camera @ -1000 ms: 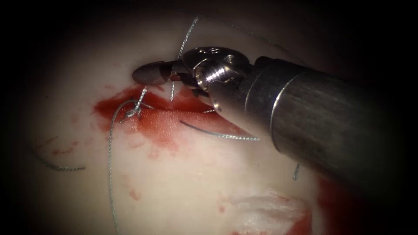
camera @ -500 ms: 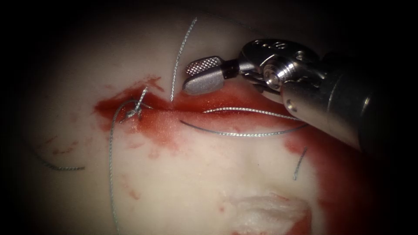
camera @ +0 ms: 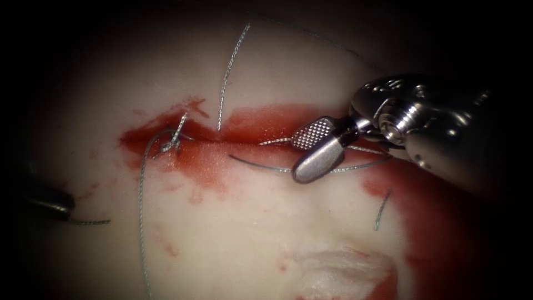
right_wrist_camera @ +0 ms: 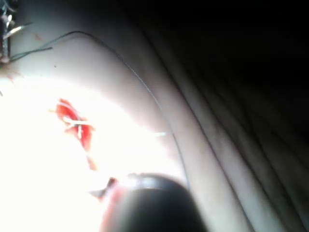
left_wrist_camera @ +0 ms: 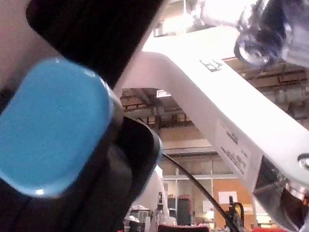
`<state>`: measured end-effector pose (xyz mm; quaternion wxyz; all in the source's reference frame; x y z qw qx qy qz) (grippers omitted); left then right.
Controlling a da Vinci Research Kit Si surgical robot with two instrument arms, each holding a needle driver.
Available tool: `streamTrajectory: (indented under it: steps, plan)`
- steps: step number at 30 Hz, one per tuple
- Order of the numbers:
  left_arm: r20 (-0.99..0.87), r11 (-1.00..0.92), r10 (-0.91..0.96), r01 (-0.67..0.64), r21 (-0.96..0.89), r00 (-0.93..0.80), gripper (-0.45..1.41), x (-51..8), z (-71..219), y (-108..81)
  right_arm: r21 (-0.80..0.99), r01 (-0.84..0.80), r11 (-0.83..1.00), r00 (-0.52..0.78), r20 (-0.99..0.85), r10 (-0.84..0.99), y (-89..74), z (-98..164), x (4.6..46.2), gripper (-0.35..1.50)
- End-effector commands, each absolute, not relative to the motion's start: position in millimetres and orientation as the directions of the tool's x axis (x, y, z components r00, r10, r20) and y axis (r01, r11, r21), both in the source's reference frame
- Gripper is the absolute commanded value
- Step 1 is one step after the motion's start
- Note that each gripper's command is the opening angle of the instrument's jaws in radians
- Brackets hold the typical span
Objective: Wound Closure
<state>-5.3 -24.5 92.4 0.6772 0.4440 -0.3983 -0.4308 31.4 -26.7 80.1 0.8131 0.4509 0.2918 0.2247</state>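
My right tool [camera: 304, 151] comes in from the right with its jaws open and nothing between them. They hover over a thin curved arc of thread [camera: 261, 165], which lies flat on the tissue [camera: 250, 239] along the cut [camera: 222, 145]. Its left end goes into the tissue. A thread [camera: 277, 140] runs beside it under the jaws. A knot [camera: 171, 144] sits at the cut's left end, and a separate long thread [camera: 140, 222] beside it trails downward. My left tool [camera: 51, 203] shows dimly at the left edge, at the end of a thread piece [camera: 91, 222].
Red fluid [camera: 261, 119] pools along the cut and to the lower right. A loose thread [camera: 229, 69] rises from the cut. A short cut end [camera: 381, 210] lies at the right. The right wrist view shows pale tissue, red fluid [right_wrist_camera: 72, 121] and a thread [right_wrist_camera: 145, 89].
My right tool has pulled back right and downward from near the knot, and its jaws have opened. The left tool has come into view at the left edge.
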Motion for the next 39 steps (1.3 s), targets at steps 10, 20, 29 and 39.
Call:
streamTrajectory:
  steps: [10, 20, 29, 39]
  plan:
    - [0.152, 0.239, -0.925, 0.225, 0.945, 0.347, -0.45, -6.6, 92.8, -24.2, 0.821, -0.13, 0.556, 0.792, -0.251, 0.556, -27.4, 81.2, 36.2, 0.36]
    - [0.161, 0.249, -0.931, 0.247, 0.936, 0.328, -0.45, -6.4, 92.9, -23.8, 0.835, -0.229, 0.5, 0.795, -0.136, 0.591, -25.7, 80.1, 34.6, -0.35]
    - [0.164, 0.25, -0.935, 0.257, 0.933, 0.315, -0.45, -6.1, 92.8, -23.5, 0.844, -0.284, 0.455, 0.908, 0.085, 0.41, -28.3, 80.0, 26.8, -0.35]
    - [0.164, 0.249, -0.937, 0.262, 0.932, 0.308, -0.45, -5.9, 92.5, -23.3, 0.847, -0.297, 0.442, 0.95, 0.217, 0.224, -30.4, 79.2, 20.4, -0.35]
